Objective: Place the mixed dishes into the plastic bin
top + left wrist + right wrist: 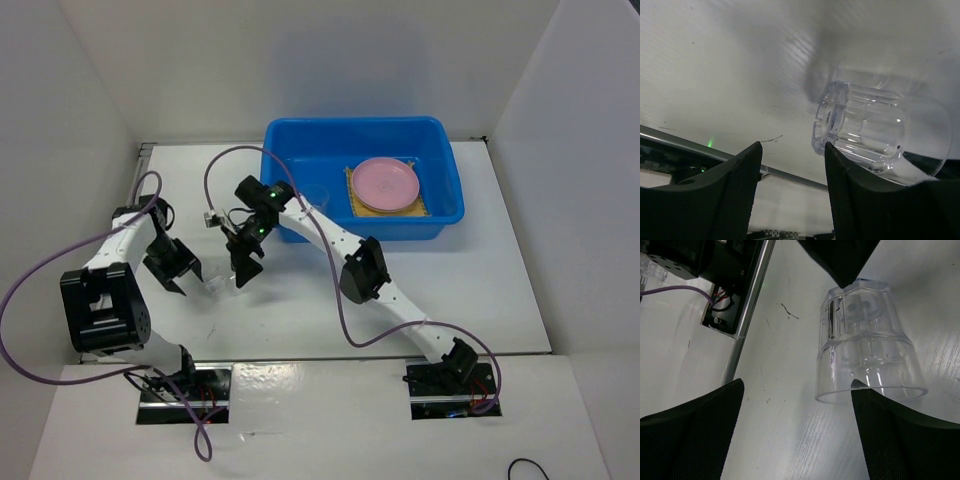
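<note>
A clear glass cup [215,281] lies on its side on the white table between my two grippers. My left gripper [180,268] is open, and in the left wrist view the cup [875,135] lies just outside its right finger [850,200]. My right gripper [245,265] is open. In the right wrist view the cup's [865,340] open mouth faces it, with the right fingertip [860,390] at the rim. The blue plastic bin [285,140] holds the pink plate [385,183] on the bamboo mat [355,203] and a faint second clear cup [318,193]. The tan-orange plate is hidden.
White walls enclose the table on the left, back and right. A metal strip [747,310] marks the table's near edge, with the arm bases [185,390] in front of it. A purple cable [225,160] loops over the table left of the bin.
</note>
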Robot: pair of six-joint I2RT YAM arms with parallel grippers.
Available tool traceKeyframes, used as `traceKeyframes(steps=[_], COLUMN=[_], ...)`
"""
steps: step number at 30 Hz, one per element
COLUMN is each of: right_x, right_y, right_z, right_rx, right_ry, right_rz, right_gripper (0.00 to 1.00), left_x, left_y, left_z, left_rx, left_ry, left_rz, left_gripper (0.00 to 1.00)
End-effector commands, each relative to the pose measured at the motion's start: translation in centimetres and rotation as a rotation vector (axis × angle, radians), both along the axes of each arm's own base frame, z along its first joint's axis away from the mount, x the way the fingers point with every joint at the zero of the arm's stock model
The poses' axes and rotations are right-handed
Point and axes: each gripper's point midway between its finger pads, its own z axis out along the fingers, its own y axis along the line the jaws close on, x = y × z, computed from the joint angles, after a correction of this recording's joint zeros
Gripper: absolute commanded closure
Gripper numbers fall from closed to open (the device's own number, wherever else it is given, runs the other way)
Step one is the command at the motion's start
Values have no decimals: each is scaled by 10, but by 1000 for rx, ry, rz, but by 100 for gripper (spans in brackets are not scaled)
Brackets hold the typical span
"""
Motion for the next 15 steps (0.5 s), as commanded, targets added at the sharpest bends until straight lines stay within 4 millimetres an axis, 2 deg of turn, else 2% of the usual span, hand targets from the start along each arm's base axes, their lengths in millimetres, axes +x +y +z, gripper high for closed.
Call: traceKeyframes(steps=[1, 5, 8, 10, 11, 13, 14, 15], right_x=[-22, -28, -29, -28, -28, -26, -23, -20], right_y=[4, 9, 9, 9, 9, 11, 10, 13], right_z=[-7, -9, -15, -12, -12, -10, -13, -5], right_rx=[11, 23, 15, 17, 17, 17, -5, 7], right_ry=[63, 66, 73, 73, 73, 59, 51, 28], right_rz=[58, 74, 74, 70, 70, 60, 45, 33], right_gripper=[9, 10, 15, 31, 54, 72, 87, 94], left_x=[-10, -18, -18, -18, -19, -16, -11, -11], left_y=[-17, -24, -28, -31, -36, -38, -37, -37], left_z=[-24, -36, -41, -42, -43, -41, -39, -36], left_rx=[-48, -65, -77, -89, -105, -103, -101, -101], left_ry=[43, 86, 85, 82, 89, 81, 68, 70], left_rz=[-3, -11, -20, -20, -33, -44, -45, -45], left_gripper=[39, 39, 39, 39, 39, 39, 39, 39])
